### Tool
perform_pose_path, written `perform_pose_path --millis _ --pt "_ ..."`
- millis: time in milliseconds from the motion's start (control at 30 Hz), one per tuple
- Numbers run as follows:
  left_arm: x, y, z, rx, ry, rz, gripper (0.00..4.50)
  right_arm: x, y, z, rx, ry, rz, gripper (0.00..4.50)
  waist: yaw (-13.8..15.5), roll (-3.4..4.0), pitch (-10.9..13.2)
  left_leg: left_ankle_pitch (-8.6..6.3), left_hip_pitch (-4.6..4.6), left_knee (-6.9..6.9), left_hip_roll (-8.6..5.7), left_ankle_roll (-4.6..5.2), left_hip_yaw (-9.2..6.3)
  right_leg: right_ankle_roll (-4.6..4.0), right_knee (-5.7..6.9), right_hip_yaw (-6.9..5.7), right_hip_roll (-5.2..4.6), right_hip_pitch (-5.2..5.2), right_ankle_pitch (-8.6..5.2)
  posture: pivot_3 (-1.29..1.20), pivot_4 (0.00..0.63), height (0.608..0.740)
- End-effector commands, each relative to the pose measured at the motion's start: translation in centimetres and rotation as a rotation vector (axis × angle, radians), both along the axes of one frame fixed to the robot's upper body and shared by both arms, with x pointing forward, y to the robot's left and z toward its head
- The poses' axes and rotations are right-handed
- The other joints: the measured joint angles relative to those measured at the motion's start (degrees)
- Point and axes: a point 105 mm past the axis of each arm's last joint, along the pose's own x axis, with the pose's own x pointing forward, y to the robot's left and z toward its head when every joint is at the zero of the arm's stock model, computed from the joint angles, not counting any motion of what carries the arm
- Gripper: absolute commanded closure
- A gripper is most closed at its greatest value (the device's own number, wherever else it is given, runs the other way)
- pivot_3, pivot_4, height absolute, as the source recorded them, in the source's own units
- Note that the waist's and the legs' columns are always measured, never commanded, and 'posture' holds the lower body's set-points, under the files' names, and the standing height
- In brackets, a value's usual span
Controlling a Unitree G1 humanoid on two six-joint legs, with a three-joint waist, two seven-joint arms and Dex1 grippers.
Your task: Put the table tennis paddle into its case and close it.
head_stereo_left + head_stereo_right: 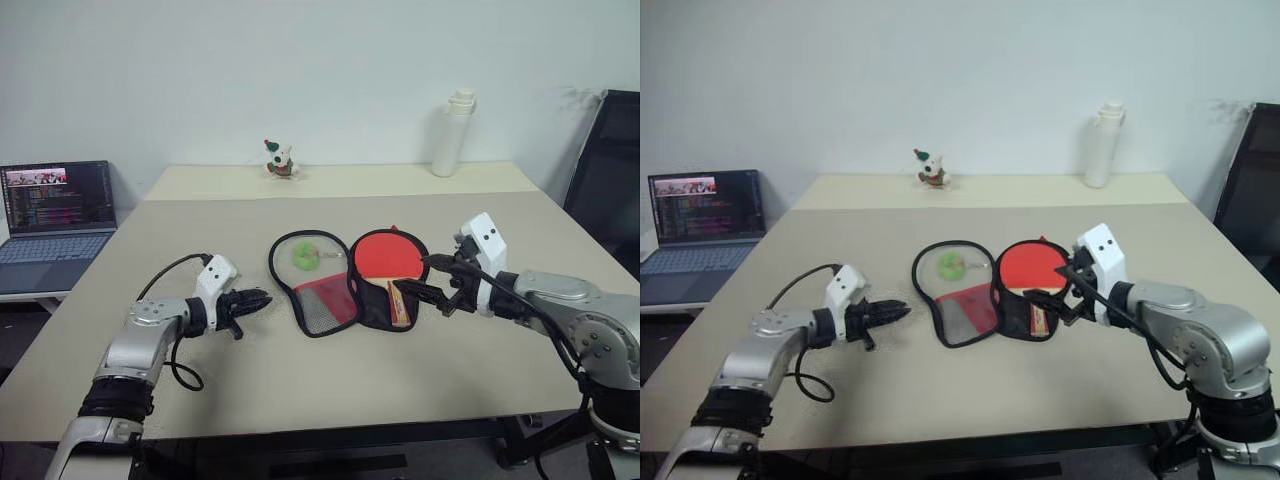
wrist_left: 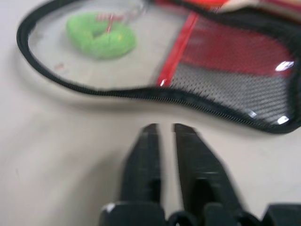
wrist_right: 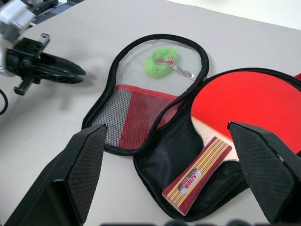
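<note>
The case (image 1: 318, 300) lies unzipped and spread flat in the middle of the table. Its left half shows a mesh pocket. The table tennis paddle (image 1: 386, 253) rests in the black right half, red face up, with its striped handle (image 3: 197, 174) pointing toward the near edge. My left gripper (image 1: 262, 299) is shut and empty, low over the table, a short way left of the case's zipper edge (image 2: 141, 92). My right gripper (image 1: 432, 277) hovers open over the handle, holding nothing.
A small green ring-shaped charm (image 1: 304, 254) lies in the case's left half. A toy figure (image 1: 281, 160) and a white bottle (image 1: 453, 133) stand at the table's far edge. A laptop (image 1: 55, 215) sits on a side surface at left. At right stands a black chair (image 1: 610, 180).
</note>
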Motion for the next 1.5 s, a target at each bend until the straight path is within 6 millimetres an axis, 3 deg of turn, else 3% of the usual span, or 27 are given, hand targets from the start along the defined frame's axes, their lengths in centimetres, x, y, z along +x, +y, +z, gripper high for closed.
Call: perform_pose_path --millis 33,167,500,700,800,867,1133,1300,1500 --pt "1.2 0.2 0.6 0.051 -0.045 0.019 4.45 -1.1 0.3 1.0 -0.014 -0.059 0.055 0.00 0.1 -0.01 0.0 0.00 0.00 0.00 0.00 0.00 0.00 0.00 0.00 0.00 -0.01 0.00 0.00 0.00 0.150 0.740" --pt "3.2 -0.2 -0.3 0.085 -0.063 0.089 4.45 -1.8 0.1 0.6 -0.042 -0.049 0.091 0.00 0.2 -0.03 0.0 0.00 0.00 0.02 -0.04 0.00 0.00 0.02 0.00 0.00 -0.04 0.02 0.01 0.00 0.150 0.740" --pt "5.6 -6.3 -0.9 -0.005 -0.082 0.013 4.45 -1.9 -0.5 0.2 -0.059 -0.045 0.072 0.00 0.7 -0.09 0.0 0.00 -0.01 0.09 -0.10 0.00 0.03 0.10 -0.03 -0.01 -0.06 0.08 0.06 0.00 0.150 0.740" --pt "6.8 -9.8 2.6 -0.052 -0.166 -0.080 4.45 -2.0 -2.0 0.0 -0.070 -0.038 0.021 0.00 0.9 -0.19 0.1 0.00 -0.09 0.11 -0.12 0.00 0.06 0.11 -0.07 -0.07 -0.06 0.07 0.07 0.00 0.150 0.740" --pt "7.0 -14.4 6.4 -0.048 -0.265 -0.220 4.45 -2.0 -3.3 0.3 -0.062 -0.032 -0.028 0.00 1.3 -0.21 0.1 0.00 -0.15 0.11 -0.14 0.00 0.06 0.12 -0.12 -0.11 -0.06 0.07 0.07 0.00 0.150 0.740" --pt "7.0 -16.8 7.7 -0.038 -0.293 -0.268 4.45 -2.0 -3.6 0.6 -0.050 -0.036 -0.038 0.00 1.7 -0.22 0.1 0.00 -0.26 0.15 -0.17 0.00 0.05 0.15 -0.16 -0.19 -0.05 0.05 0.09 0.00 0.150 0.740" --pt "6.1 -22.8 8.1 -0.062 -0.280 -0.351 4.45 -2.1 -3.8 0.5 -0.046 -0.033 -0.076 0.00 1.0 -0.19 0.1 -0.08 -0.40 0.11 -0.17 0.15 0.09 0.31 -0.65 -0.06 0.00 0.04 0.20 0.00 0.150 0.740" --pt "6.1 -22.8 8.1 -0.080 -0.281 -0.354 4.45 -1.6 -4.6 -0.2 -0.039 -0.017 -0.147 0.00 1.0 -0.19 0.1 -0.08 -0.74 0.14 -0.18 0.14 0.11 0.11 -0.56 -0.08 0.02 -0.35 0.33 0.00 0.150 0.740" --pt "6.1 -18.5 8.4 -0.156 -0.269 -0.367 4.45 1.5 -5.3 -2.7 0.065 0.061 -0.280 0.00 0.4 -0.16 0.0 -0.07 -0.73 0.17 -0.15 0.14 0.13 0.05 -0.50 -0.04 0.03 -0.38 0.37 0.00 0.150 0.740"
